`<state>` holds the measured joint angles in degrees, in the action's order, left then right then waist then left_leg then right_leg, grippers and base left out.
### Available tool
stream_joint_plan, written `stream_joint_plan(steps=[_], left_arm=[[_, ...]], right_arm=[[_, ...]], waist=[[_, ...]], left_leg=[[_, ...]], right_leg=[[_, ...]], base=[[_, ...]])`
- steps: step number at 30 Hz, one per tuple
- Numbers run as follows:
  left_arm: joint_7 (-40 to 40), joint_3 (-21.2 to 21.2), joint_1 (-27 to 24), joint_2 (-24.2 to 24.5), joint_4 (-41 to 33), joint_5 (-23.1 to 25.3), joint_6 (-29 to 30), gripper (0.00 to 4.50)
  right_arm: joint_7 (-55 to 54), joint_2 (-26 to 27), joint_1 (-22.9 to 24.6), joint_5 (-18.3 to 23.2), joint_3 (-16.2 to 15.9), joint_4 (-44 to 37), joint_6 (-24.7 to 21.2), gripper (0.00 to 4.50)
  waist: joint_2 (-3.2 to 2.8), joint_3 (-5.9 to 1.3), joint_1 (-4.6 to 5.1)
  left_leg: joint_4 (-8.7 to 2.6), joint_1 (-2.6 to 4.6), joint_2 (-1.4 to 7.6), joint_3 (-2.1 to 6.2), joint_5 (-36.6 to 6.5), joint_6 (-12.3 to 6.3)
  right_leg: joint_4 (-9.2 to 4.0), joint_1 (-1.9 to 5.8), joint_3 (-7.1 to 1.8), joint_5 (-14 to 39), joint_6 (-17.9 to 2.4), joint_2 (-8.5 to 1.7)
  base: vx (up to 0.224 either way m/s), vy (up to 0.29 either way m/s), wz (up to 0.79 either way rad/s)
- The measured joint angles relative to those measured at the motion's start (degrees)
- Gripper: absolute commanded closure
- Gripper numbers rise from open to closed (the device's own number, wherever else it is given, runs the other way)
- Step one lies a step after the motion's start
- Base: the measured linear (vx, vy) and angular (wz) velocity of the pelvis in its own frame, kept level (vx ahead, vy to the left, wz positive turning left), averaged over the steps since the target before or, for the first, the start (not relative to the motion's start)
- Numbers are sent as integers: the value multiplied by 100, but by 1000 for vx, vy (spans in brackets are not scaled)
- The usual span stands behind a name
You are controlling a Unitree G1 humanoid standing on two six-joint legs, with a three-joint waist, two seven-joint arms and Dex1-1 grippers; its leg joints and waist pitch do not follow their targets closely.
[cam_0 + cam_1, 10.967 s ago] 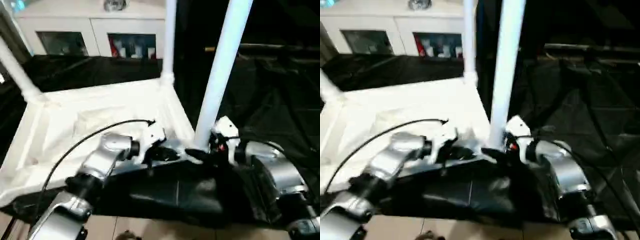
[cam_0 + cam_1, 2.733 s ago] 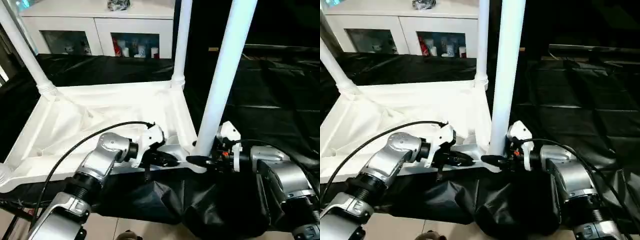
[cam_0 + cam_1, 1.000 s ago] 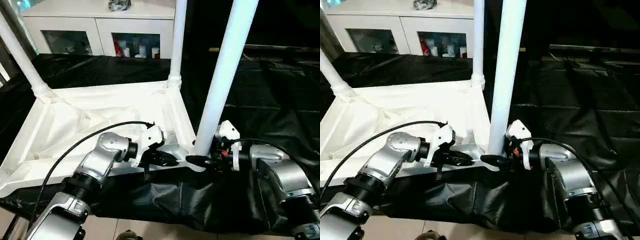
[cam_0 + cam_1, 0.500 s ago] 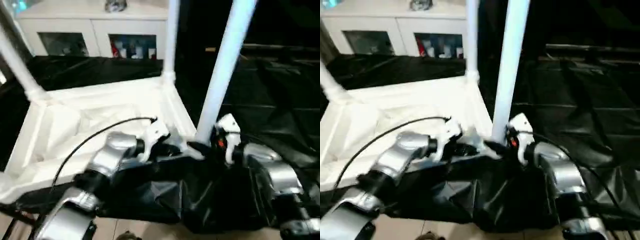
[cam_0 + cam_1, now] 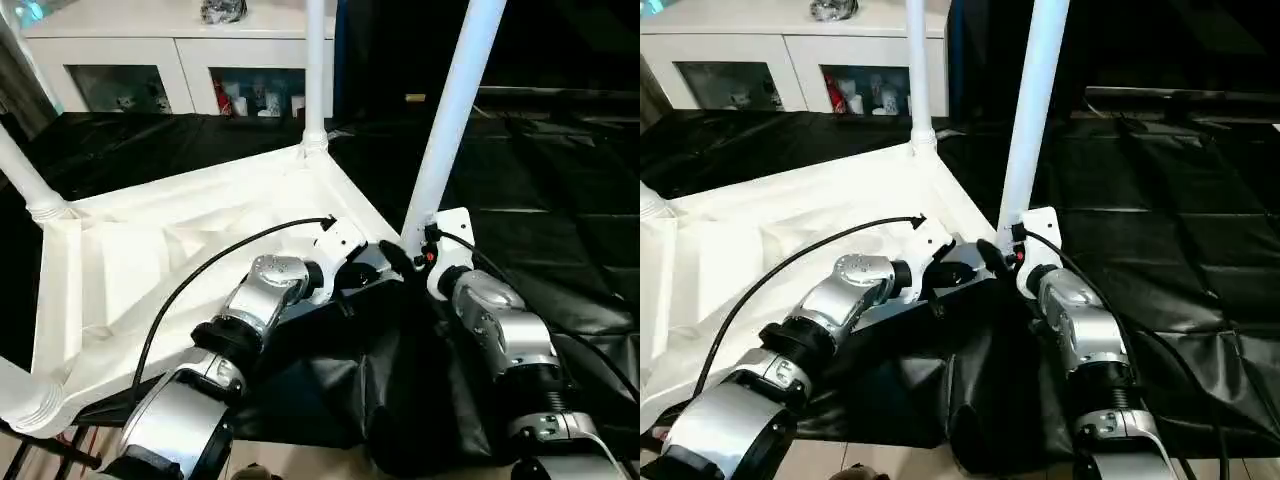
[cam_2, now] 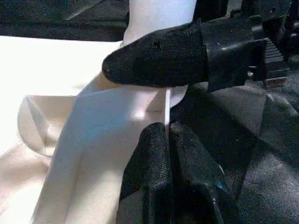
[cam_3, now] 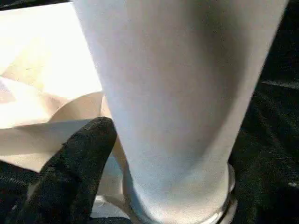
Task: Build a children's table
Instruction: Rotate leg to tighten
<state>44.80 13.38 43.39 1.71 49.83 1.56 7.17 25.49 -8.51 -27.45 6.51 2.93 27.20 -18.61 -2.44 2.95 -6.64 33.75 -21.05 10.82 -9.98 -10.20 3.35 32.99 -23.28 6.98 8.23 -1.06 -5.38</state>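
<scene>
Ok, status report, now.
Left gripper shut on tabletop rim. Right gripper at near leg, grip unclear. Four legs up, nothing in the way.

A robotics lab or demonstration room: a worktop (image 5: 560, 200) draped in black cloth fills the foreground, while a white cabinet (image 5: 180, 50) with glass doors (image 5: 255, 92) displaying small colourful items stands against the back wall.

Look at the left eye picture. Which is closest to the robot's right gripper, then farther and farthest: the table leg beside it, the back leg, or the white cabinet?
1. Nearest table leg, right beside the right gripper.
2. Back leg, at the tabletop's far corner.
3. White cabinet, behind everything.
</scene>
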Motion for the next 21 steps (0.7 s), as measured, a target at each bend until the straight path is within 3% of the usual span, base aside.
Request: stream_joint_plan(steps=[5, 8, 15, 20, 21], left_arm=[[455, 45, -29, 144, -44, -2, -96, 450], [1200, 176, -318, 475, -523, -89, -101, 450], [2060, 357, -714, 836, -1190, -224, -90, 450], [2563, 469, -1043, 1218, -1816, -364, 123, 450], [2610, 477, -1085, 1270, -1908, -380, 151, 450]], right_arm=[[799, -443, 184, 12, -244, -219, 23, 70], [1848, -983, 475, 194, -534, -602, 3, 70], [3113, -1522, 641, 355, -847, -986, -106, 70], [3727, -1772, 788, 533, -1047, -1283, -153, 70], [3782, -1774, 795, 551, -1070, -1312, -176, 95]], waist=[[1, 3, -17], [1, 3, -48], [-5, 4, -162], [-4, 5, -181], [-4, 5, -182]], left_leg=[[-7, 1, 1, 0, 0, 0], [-10, -2, 4, -1, -2, -4], [-2, 1, 6, -1, 0, -2], [5, 0, 7, -1, 0, -1], [5, 0, 7, -1, 0, -1]], right_leg=[[1, -1, 0, 1, 0, 0], [0, -1, 0, 7, 2, 2], [8, -5, 0, 3, -3, 2], [7, -2, 0, 3, -2, 2], [7, -2, 0, 3, -3, 1]], base=[[0, 0, 0], [0, 0, 0], [0, 0, 0], [0, 0, 0], [0, 0, 0]])
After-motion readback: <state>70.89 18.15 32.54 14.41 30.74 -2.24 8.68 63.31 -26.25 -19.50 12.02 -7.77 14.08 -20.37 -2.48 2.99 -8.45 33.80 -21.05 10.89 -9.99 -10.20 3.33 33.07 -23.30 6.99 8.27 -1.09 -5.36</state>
